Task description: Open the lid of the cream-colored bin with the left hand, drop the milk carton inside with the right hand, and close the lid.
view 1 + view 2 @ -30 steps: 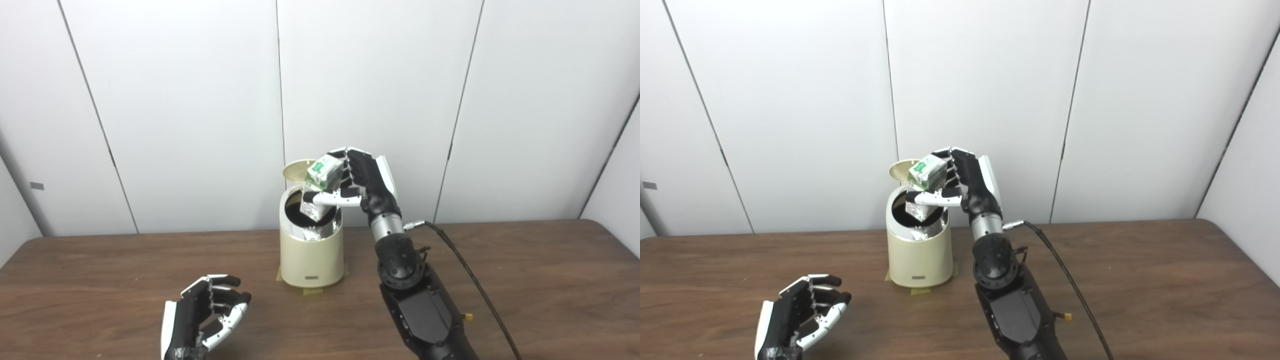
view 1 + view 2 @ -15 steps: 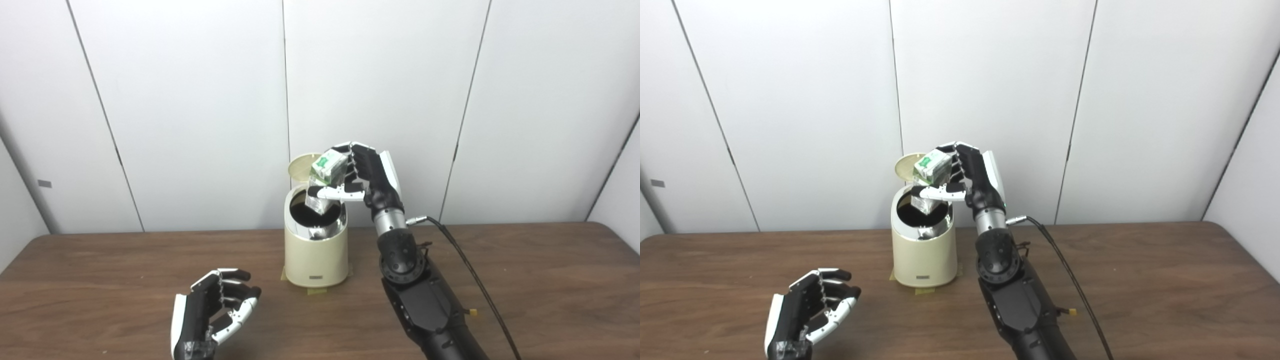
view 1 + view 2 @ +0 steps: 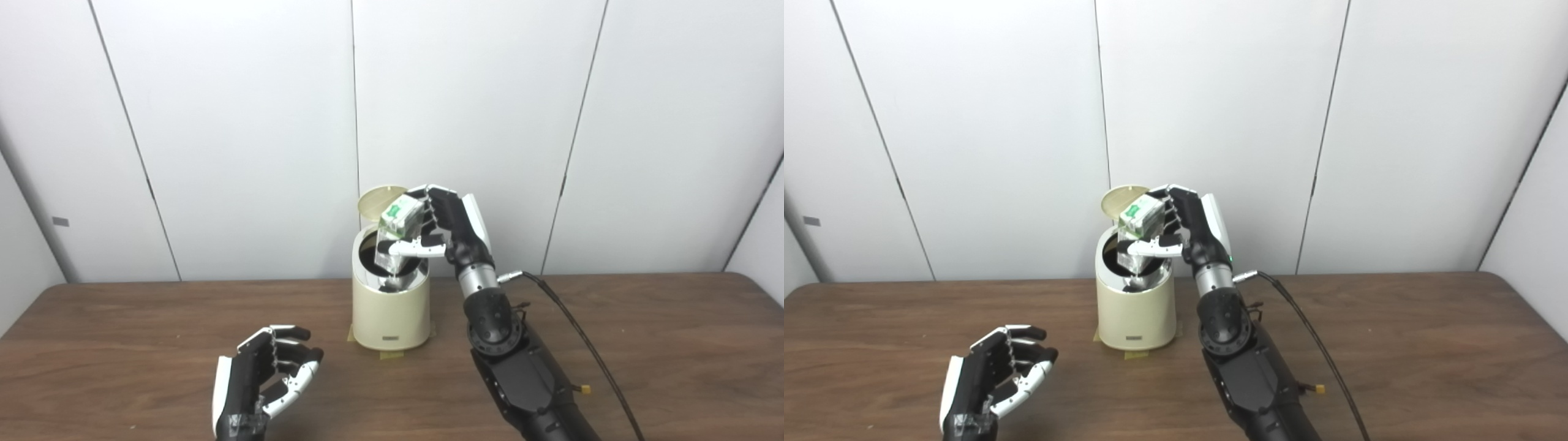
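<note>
The cream-colored bin (image 3: 392, 309) stands on the brown table with its round lid (image 3: 375, 201) tipped up at the back, its dark mouth open. My right hand (image 3: 446, 228) is shut on the green-and-white milk carton (image 3: 397, 236) and holds it upright over the bin's mouth, its lower end just inside the rim. The carton also shows in the right eye view (image 3: 1139, 228). My left hand (image 3: 263, 376) hovers low over the table at the front left, empty, fingers loosely curled and apart, well clear of the bin.
A black cable (image 3: 576, 343) runs from my right wrist across the table to the right. Tape strips (image 3: 389, 354) hold the bin's base to the table (image 3: 674, 343). White wall panels stand right behind the bin.
The camera view has shifted. The carton in my right hand sits a little lower, its lower end now inside the bin's mouth. My left hand has barely moved.
</note>
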### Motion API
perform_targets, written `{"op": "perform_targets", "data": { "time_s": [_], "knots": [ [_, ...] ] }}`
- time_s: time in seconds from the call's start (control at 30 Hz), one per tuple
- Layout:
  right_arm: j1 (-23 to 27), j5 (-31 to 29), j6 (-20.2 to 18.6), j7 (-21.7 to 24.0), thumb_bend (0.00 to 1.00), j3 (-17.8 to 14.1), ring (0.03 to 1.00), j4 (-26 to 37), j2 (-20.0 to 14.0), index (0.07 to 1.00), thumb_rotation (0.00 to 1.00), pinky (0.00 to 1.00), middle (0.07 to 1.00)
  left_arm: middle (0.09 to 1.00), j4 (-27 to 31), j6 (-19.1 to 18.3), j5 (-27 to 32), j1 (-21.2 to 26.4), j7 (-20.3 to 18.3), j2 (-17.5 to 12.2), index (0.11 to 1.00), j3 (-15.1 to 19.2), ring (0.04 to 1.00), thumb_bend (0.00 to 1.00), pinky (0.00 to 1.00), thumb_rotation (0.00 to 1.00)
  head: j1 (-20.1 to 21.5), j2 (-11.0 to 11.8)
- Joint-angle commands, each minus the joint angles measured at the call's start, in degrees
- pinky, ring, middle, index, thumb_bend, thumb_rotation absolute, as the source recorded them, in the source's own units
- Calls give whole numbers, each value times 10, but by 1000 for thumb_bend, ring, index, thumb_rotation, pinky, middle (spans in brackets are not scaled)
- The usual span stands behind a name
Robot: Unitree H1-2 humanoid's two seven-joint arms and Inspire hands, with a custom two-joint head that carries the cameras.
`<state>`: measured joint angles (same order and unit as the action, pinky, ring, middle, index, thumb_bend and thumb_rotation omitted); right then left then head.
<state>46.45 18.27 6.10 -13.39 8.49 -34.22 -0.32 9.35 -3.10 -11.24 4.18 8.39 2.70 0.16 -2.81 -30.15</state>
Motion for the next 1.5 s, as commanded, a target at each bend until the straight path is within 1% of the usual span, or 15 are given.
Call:
{"op": "perform_targets", "data": {
  "time_s": [0.0, 0.07, 0.17, 0.33, 0.47, 0.67, 0.87, 0.97, 1.0, 1.1, 1.13, 1.3, 1.47],
  "knots": [
    [31, 15, 19, 7, 835, 8, 599, 13, -12, 671, 81, 464, 690, 456, 17, 8, -1, 12, -1, 3, 537, -3, 498, 513, 423, 0, 0, -2],
    [30, 19, 17, 6, 886, 12, 643, 16, -14, 703, 116, 477, 747, 455, 18, 8, 2, 12, -2, 3, 538, -3, 498, 513, 421, 0, 0, -3],
    [27, 20, 12, 9, 877, 13, 664, 25, -17, 720, 148, 485, 781, 458, 17, 9, -1, 12, -1, 2, 534, -3, 487, 514, 399, 0, 0, -3],
    [24, 20, 3, 18, 868, 11, 664, 34, -20, 722, 159, 481, 782, 455, 16, 9, 0, 13, -2, 2, 534, -4, 479, 514, 390, 0, 0, -3],
    [23, 19, 6, 23, 863, 9, 666, 32, -21, 724, 155, 478, 791, 457, 14, 10, 0, 14, -2, 0, 533, -3, 486, 514, 406, 0, 1, -4],
    [19, 21, 6, 27, 859, 10, 658, 37, -25, 724, 146, 474, 777, 459, 14, 13, 2, 14, -3, 0, 531, -3, 484, 514, 393, 0, 2, -4],
    [17, 26, 6, 26, 837, 10, 667, 38, -27, 731, 109, 482, 792, 461, 16, 11, 0, 12, -4, -2, 530, -4, 486, 514, 390, 0, 2, -4],
    [16, 32, 10, 24, 845, 12, 719, 34, -30, 786, 111, 531, 831, 462, 15, 12, -2, 11, -3, -3, 530, -5, 489, 514, 397, 0, 2, -4],
    [16, 33, 11, 23, 855, 12, 766, 34, -30, 818, 119, 574, 866, 464, 15, 11, -2, 11, -3, -3, 527, -5, 490, 515, 396, 0, 2, -4],
    [12, 42, 10, 17, 878, 13, 863, 38, -31, 885, 141, 708, 926, 463, 14, 12, -4, 11, -3, -3, 528, -6, 486, 515, 393, 0, 2, -4],
    [10, 46, 9, 15, 881, 13, 875, 40, -31, 895, 147, 733, 933, 462, 14, 12, -5, 11, -3, -4, 529, -6, 482, 515, 390, 0, 2, -4],
    [3, 43, 5, 14, 878, 6, 890, 56, -27, 910, 136, 777, 951, 461, 13, 10, -6, 12, -2, -4, 527, -7, 480, 515, 386, 0, 3, -4],
    [-3, 38, 10, 18, 861, 2, 880, 68, -29, 910, 117, 751, 945, 457, 11, 9, -3, 13, -3, -4, 530, -6, 470, 514, 377, 0, 4, -2]
  ]
}}
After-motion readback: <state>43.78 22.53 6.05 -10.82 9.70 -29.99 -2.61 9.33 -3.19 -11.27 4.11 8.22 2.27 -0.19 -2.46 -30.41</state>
